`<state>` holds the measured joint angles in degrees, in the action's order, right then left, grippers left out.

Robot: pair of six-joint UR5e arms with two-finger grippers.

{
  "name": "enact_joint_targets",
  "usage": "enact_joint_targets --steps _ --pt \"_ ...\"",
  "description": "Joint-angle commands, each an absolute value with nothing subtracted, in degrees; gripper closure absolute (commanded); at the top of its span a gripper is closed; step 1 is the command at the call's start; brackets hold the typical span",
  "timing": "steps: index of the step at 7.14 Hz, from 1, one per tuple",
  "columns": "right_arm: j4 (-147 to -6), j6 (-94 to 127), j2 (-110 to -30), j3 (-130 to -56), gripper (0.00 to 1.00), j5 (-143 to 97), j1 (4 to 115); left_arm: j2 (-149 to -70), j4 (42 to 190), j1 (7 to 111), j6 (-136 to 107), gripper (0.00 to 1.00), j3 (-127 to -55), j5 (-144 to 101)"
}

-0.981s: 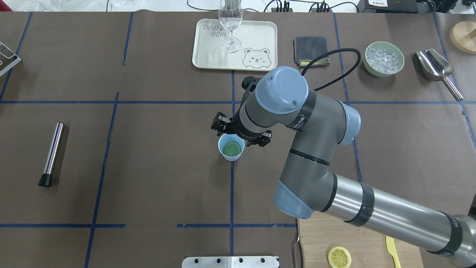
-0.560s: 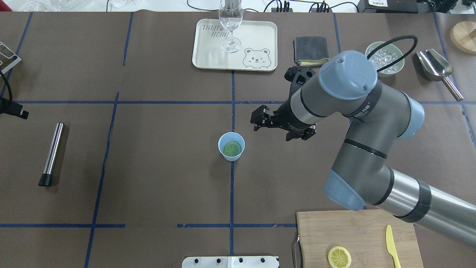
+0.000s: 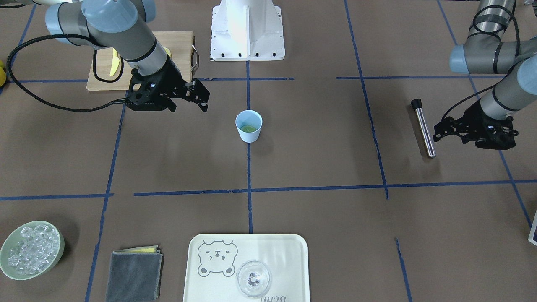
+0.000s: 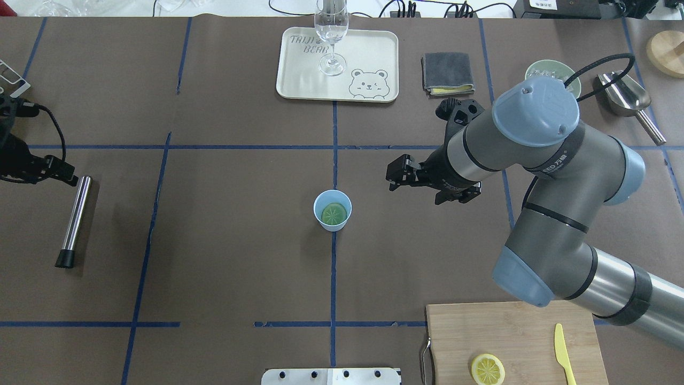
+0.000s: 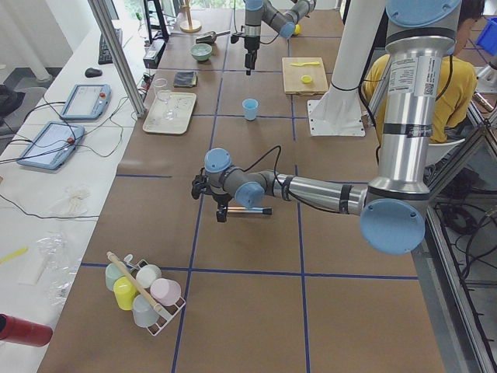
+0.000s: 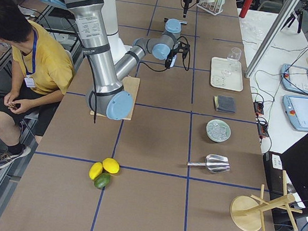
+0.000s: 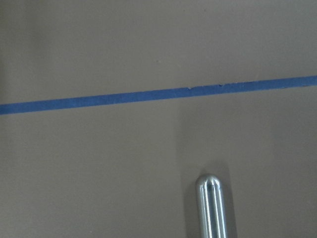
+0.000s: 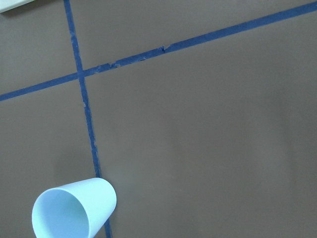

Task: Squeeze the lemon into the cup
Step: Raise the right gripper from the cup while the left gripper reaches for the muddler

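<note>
Two lemon slices on the table, but only one of them matters right now.

Overhead view: a second ago the right gripper (image 4: 430, 184) was parked right over the cup (image 4: 332, 209). Now it's pulled well clear, out at about 3 o'clock from it, with its fingers spread and holding nothing. The lemon slice (image 4: 334, 214) lies flat at the bottom of the cup and looks greenish through the open top. Meanwhile the left gripper (image 4: 53, 170) has crept in from the 9 o'clock edge, just beside the far tip of the metal rod (image 4: 75, 219). My read is that the drop-in is done, nothing's been squeezed yet, and the rod is probably the tool for pressing it.

Front-facing view: same story, flipped. The right gripper is at 10 o'clock from the cup with its jaws apart. The left gripper is at 3 o'clock next to the rod, and it looks spread too, not on anything.

Left wrist cam: just the rod's rounded tip at 5 o'clock and a strip of blue tape, no fingers showing.

Right wrist cam: the cup is down at 7 o'clock, you can't see the slice inside it, and there are no fingers here either.

Side views: too small to add anything on the grippers.

Counts, overhead:
- one cup
- two lemon slices, the second slice (image 4: 487, 369) on the cutting board (image 4: 513, 331) between 4 and 5 o'clock
- one yellow knife (image 4: 562, 353)
- one rod
- one glass (image 4: 332, 32) on one tray (image 4: 368, 53) at 12 o'clock
- one folded cloth (image 4: 448, 73)
- one bowl (image 4: 537, 67)
- one scoop (image 4: 622, 93)
</note>
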<state>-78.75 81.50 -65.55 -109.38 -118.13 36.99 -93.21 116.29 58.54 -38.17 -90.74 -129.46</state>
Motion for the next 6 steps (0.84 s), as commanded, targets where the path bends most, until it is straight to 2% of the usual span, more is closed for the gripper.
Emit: enact_joint_targets --steps 1,2,4,6 --pt "-78.75 81.39 -65.92 -109.34 0.00 -117.95 36.91 -94.74 116.37 54.95 -39.46 0.07 -88.34 -127.46" --pt "-78.75 81.47 -65.92 -109.42 0.00 -117.95 36.83 -95.09 116.45 54.76 -39.46 0.15 -87.72 -126.92" --pt "-78.66 81.47 -65.92 -109.34 0.00 -117.95 36.74 -95.10 116.46 54.49 -39.20 0.43 -87.72 -126.30" --pt "-78.66 81.47 -65.83 -109.34 0.00 -117.95 36.65 -95.10 116.54 53.88 -38.94 0.43 -87.71 -126.04"
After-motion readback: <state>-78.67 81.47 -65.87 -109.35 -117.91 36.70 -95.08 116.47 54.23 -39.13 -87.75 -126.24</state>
